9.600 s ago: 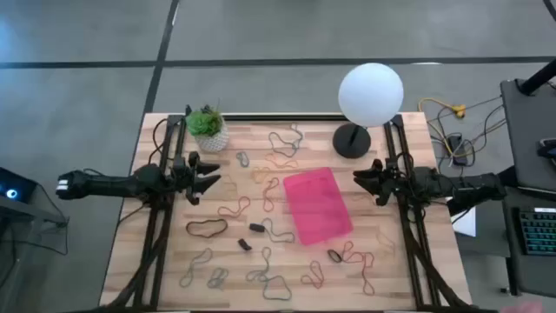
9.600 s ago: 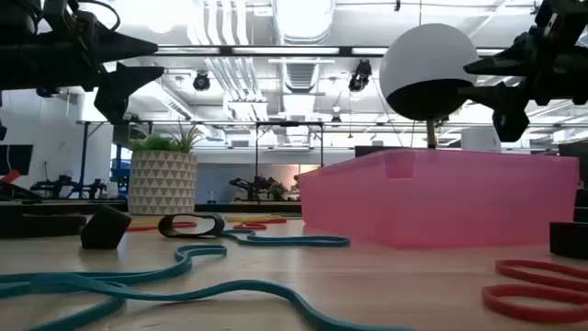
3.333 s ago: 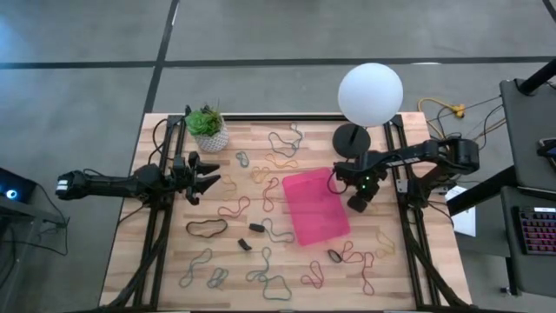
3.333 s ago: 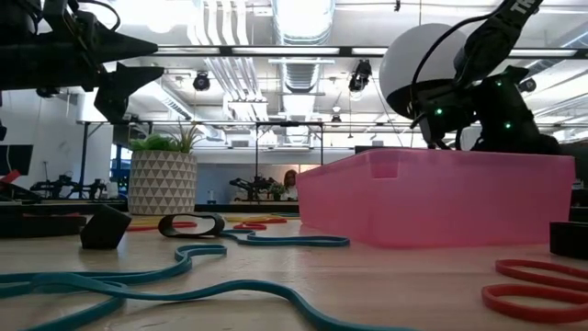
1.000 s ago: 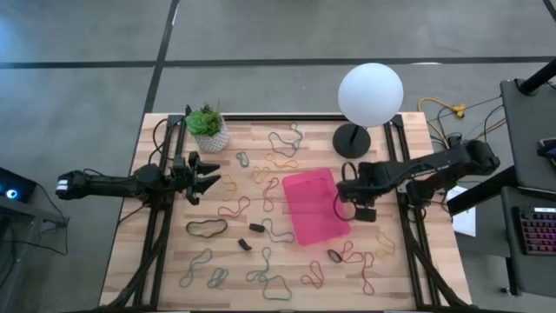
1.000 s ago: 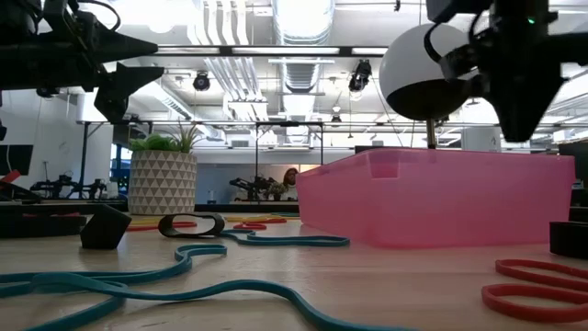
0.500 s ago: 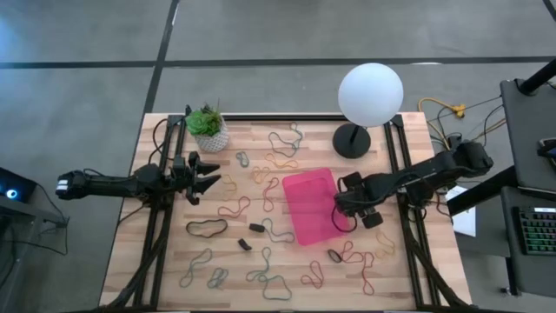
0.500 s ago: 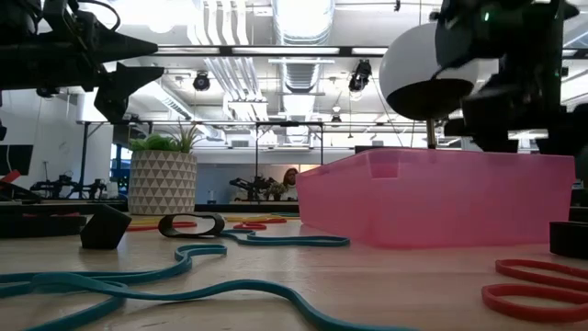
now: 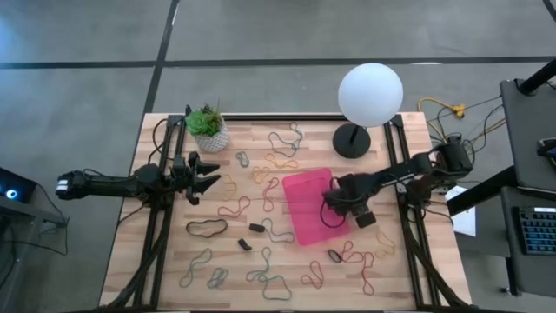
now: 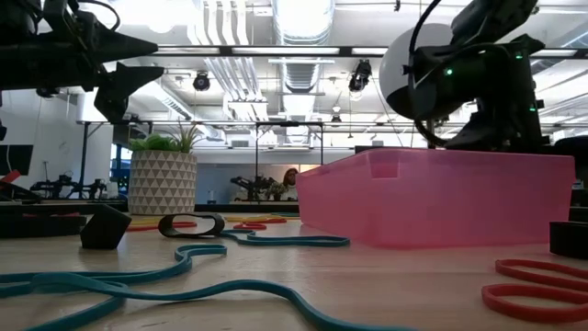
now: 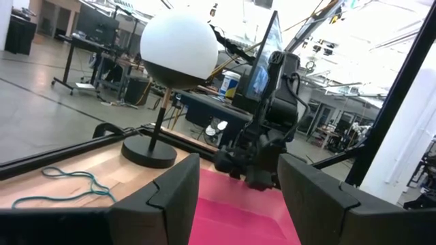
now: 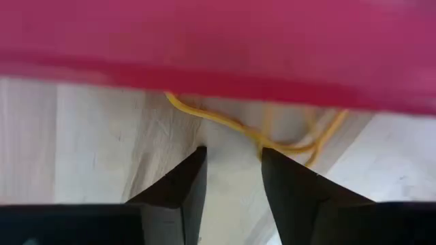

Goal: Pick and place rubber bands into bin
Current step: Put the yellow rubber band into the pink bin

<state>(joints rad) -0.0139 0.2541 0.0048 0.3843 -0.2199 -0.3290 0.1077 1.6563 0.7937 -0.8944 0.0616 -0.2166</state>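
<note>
We see a wooden counter [image 9: 174, 261] of pale planks standing on a grey floor [image 9: 87, 52] crossed by dark lines. At the far left of the counter sits a white pot [image 9: 212, 139] with a faceted surface, holding a green plant [image 9: 204, 120]. At the far right stands a lamp with a large white globe [image 9: 371, 94] on a thin stem rising from a round black base [image 9: 351, 141]. Off the counter's far right corner, yellow and black cables [image 9: 447, 113] lie tangled on the floor. A keyboard [image 9: 537, 231] shows at the right edge, beside a dark desk [image 9: 530, 130]. Behind the counter, we see an open workshop with ceiling ducts [image 10: 303, 28] and bright lights.
</note>
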